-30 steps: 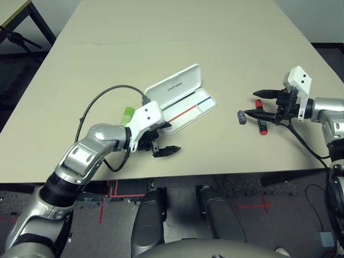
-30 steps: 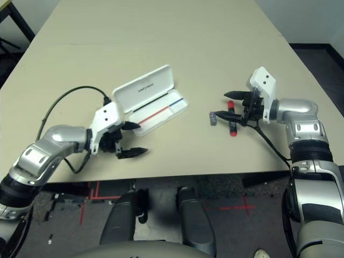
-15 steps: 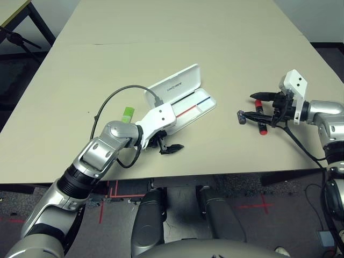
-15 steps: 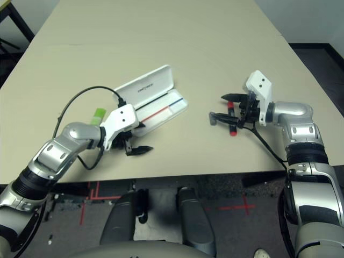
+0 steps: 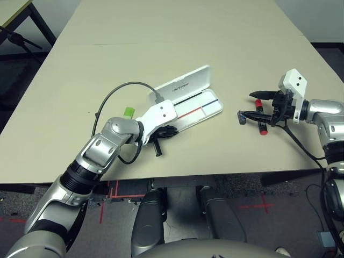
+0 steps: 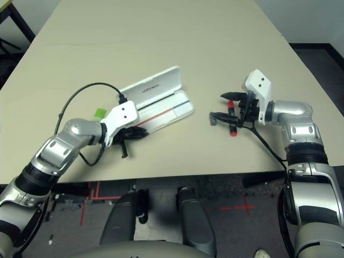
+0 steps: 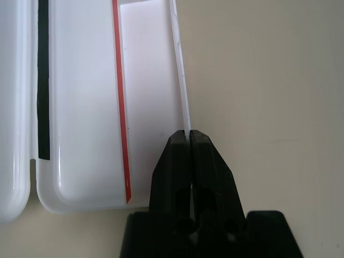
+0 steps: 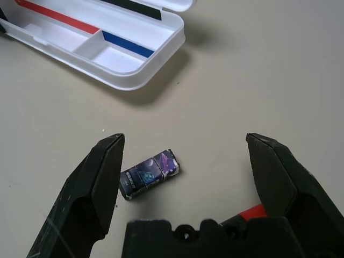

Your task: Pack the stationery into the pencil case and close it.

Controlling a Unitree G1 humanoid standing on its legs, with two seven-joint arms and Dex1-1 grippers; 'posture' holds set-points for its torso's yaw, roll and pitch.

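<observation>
My left gripper (image 7: pixel 190 141) is clamped shut on the thin front rim of the case (image 5: pixel 201 106), as the left wrist view shows: both black fingers pinch the white wall edge near one end of the tray. I judge this grip serves to steady or reposition the case so the open tray stays reachable from the right side. The case lies open on the table (image 5: pixel 161 48), lid raised at an angle behind the tray, with the red-and-blue line visible along the tray floor; its compartments hold nothing yet. Just behind my left forearm, the green highlighter (image 5: pixel 128 113) rests on the table beside the case. My right gripper (image 8: pixel 193 161) stands wide open, fingers spread to either side of the small dark block (image 8: pixel 149 173) without touching it; I read this as a pre-grasp stance. The red marker (image 5: pixel 260 124) lies just beneath that gripper, near the block, well apart from the case. All three items remain unpacked.
</observation>
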